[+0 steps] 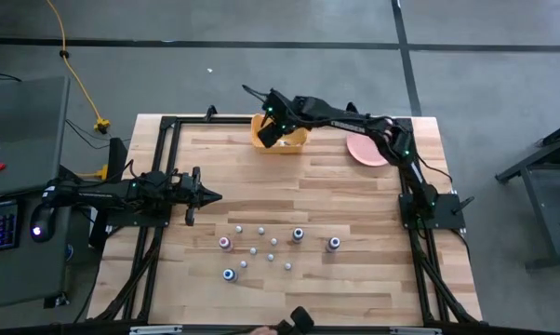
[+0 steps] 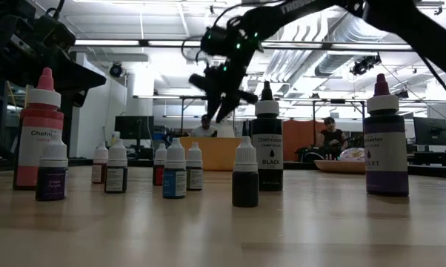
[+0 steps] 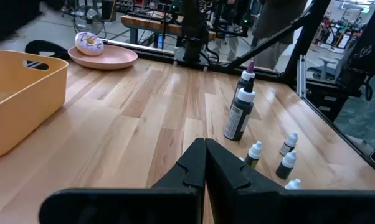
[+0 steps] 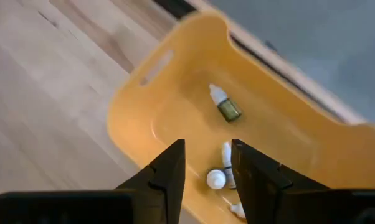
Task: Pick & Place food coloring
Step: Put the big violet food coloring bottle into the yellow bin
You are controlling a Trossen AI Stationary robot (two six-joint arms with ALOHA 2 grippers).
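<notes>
Here the right gripper (image 4: 206, 165) hangs over the yellow bin (image 4: 144, 118) with its jaws parted by a narrow gap and nothing between them. Below it, small food coloring bottles lie loose on the bin's floor: one dark bottle with a white cap (image 4: 223, 104) on its side, and two or three more near the fingers. In the high view this gripper (image 1: 273, 127) sits above the bin (image 1: 294, 140) at the table's far edge, beside the pink plate (image 1: 364, 152).

The left gripper (image 1: 206, 194) waits low over the left side of the table (image 1: 354, 214), its fingers (image 3: 190, 171) pressed together, empty.

The rest of the food coloring (image 1: 271, 247) stands upright in a loose cluster on the near half of the table, well apart from the bin.
</notes>
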